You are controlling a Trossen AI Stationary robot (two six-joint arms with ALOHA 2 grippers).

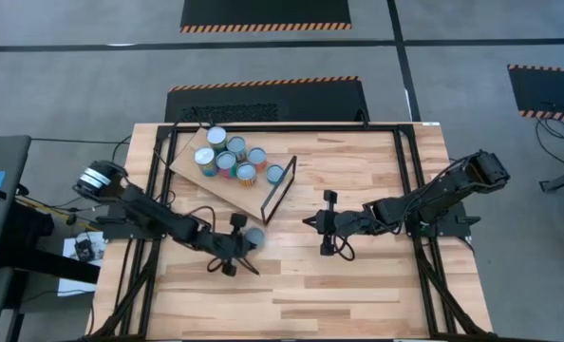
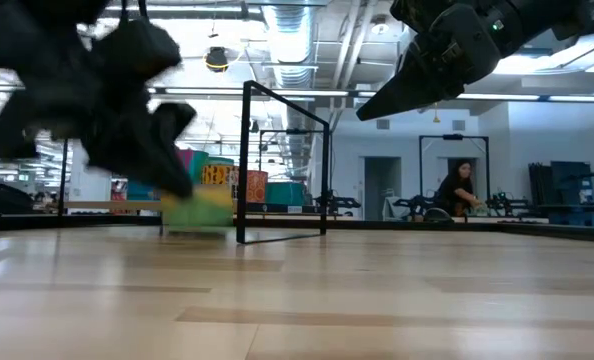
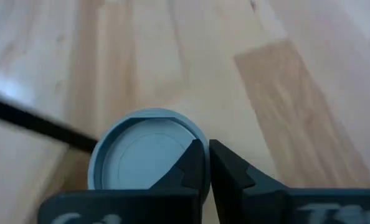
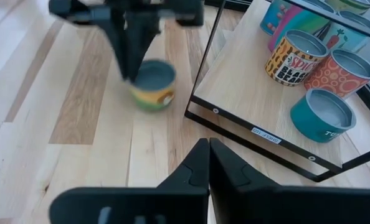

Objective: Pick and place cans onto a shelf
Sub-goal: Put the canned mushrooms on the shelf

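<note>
A single can [image 1: 253,236] with a pale-blue top and yellow-green sides stands upright on the wooden tabletop [image 1: 358,285], just off the black-framed end of the shelf [image 1: 189,169]. The left gripper [image 1: 236,239] sits right over it — its 2 dark fingers [image 3: 200,165] are pinched shut on the can's rim, one inside and one outside, so the can is held. From table height, this gripper is a dark blurred shape in front of the can.

On the tilted light-wood shelf, 7 more cans [image 1: 230,157] stand in a close cluster; a teal one [image 4: 322,114] is nearest the thin black frame [image 1: 280,190], with an orange-patterned can [image 4: 343,73] and a yellow-and-black lettered can [image 4: 294,58] just beside it.

The right gripper [image 1: 312,223] hovers above bare tabletop near the shelf's framed end — fingers [image 4: 203,163] closed together, holding nothing, pointed toward the lone can.
</note>
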